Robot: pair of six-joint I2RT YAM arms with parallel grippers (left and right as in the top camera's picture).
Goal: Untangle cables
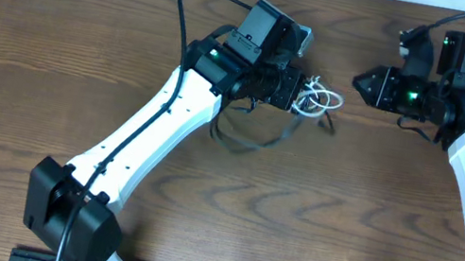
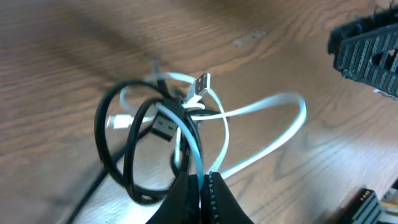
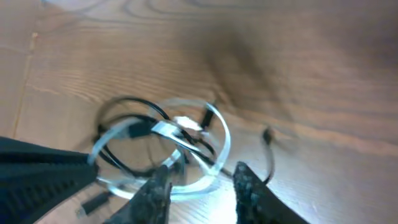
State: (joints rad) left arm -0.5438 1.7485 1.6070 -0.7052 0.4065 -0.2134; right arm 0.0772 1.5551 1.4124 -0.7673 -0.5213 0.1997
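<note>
Brown wood-grain desk (image 1: 56,42) is viewed from above; the tangle is located far of centre. White cable (image 2: 273,102) and black cable (image 2: 102,134) are looped through one another there, and a silver plug (image 2: 200,84) is seen at the middle of the knot. Left gripper (image 2: 202,182): jaws are pressed together, and the white cable is pinched at their tips. Right gripper (image 3: 202,186): jaws are held spread, just right of the tangle and apart from it.
</note>
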